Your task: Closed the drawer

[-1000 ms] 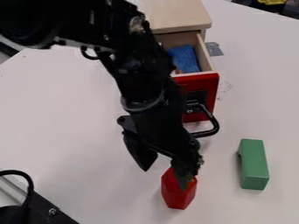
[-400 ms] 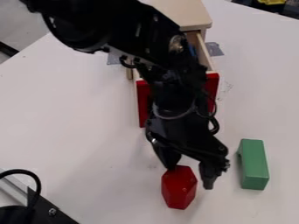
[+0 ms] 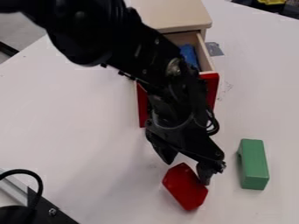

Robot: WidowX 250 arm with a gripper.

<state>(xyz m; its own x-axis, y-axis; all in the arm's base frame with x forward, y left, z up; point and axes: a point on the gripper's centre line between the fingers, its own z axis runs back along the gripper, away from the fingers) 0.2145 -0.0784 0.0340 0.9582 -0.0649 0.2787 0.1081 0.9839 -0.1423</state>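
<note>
On the white table, the pulled-out drawer lies beyond the pincer, which stands open.

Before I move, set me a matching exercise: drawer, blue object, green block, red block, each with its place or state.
1. drawer
2. blue object
3. green block
4. red block

A. at the open pincer's fingertips
B. on the table, toward the picture's right edge
C. standing open
D. inside the drawer

Pairs: 1-C, 2-D, 3-B, 4-A
</note>
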